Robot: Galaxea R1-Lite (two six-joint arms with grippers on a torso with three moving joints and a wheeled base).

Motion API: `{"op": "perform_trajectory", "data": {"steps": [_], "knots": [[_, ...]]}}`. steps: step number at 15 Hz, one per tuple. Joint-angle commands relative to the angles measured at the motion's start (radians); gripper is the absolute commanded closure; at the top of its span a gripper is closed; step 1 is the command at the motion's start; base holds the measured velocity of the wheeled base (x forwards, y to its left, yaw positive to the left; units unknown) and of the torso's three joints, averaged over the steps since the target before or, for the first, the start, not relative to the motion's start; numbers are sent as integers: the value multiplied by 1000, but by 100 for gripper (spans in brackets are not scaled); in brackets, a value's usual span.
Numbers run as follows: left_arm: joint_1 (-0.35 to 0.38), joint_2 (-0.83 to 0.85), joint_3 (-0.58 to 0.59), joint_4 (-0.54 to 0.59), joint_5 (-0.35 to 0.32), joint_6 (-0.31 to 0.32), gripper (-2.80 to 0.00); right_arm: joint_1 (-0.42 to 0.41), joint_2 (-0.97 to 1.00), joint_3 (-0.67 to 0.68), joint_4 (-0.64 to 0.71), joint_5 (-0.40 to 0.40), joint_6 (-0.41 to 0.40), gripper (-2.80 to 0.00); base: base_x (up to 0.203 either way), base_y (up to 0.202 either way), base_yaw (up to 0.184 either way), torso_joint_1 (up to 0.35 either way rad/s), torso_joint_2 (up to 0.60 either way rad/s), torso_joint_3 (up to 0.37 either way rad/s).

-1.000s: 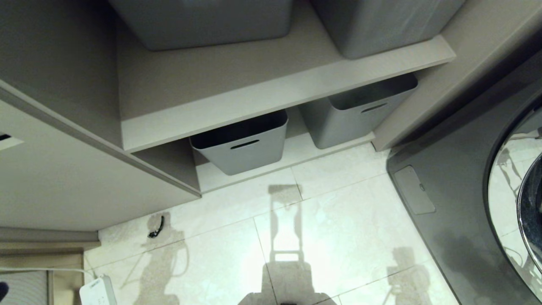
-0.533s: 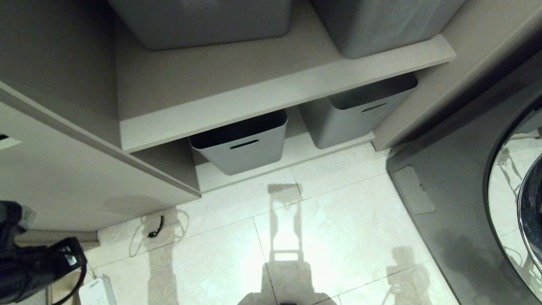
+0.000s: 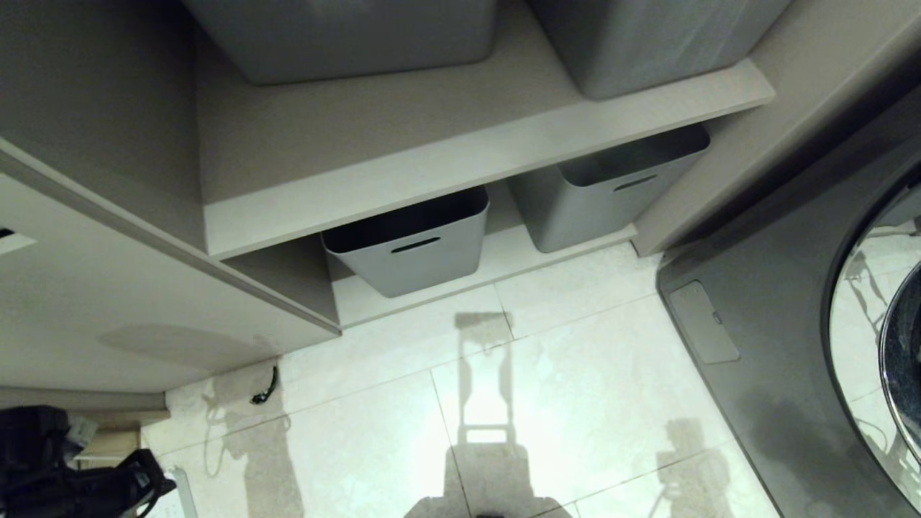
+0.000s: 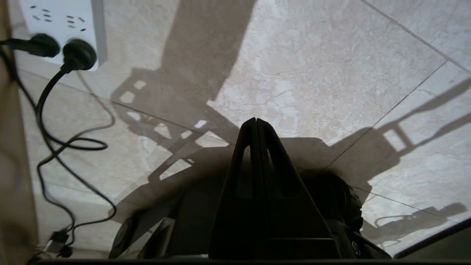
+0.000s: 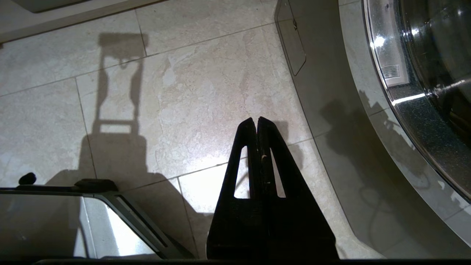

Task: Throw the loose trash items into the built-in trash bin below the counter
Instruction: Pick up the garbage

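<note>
The loose trash items, the built-in trash bin and the counter are all out of view. My left arm [image 3: 65, 475] shows as a dark shape in the lower left corner of the head view, in front of a beige cabinet panel [image 3: 108, 309]. In the left wrist view my left gripper [image 4: 256, 119] is shut and empty, its tips pressed together above pale floor tiles. My right gripper [image 5: 256, 119] is also shut and empty, hanging over the floor beside the washing machine [image 5: 331, 110]; it does not show in the head view.
Two grey tubs [image 3: 410, 244] [image 3: 611, 191] with slot handles stand under a beige shelf [image 3: 489, 155]. A washing machine [image 3: 791, 345] fills the right side. A white power strip [image 4: 62, 22] with black cables [image 4: 55, 147] lies near my left gripper. A small black object [image 3: 265, 388] lies on the floor.
My left arm has swung into the head view at the lower left and then sunk lower, covering the white power strip there. The right arm has stayed put.
</note>
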Motion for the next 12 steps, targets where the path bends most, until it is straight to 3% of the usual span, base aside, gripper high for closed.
{"op": "perform_trajectory", "data": {"steps": [1, 4, 9, 12], "knots": [[36, 214, -7, -130, -63, 20, 0, 0, 1, 0, 1, 1, 0, 0, 0, 0, 0, 0, 0, 0], [64, 413, -69, -313, -186, 105, 0, 0, 0, 0, 1, 1, 0, 0, 0, 0, 0, 0, 0, 0], [49, 696, -258, -573, -222, 210, 0, 0, 1, 0, 1, 1, 0, 0, 0, 0, 0, 0, 0, 0], [43, 787, -283, -638, -289, 355, 0, 0, -1, 0, 1, 1, 0, 0, 0, 0, 0, 0, 0, 0]]}}
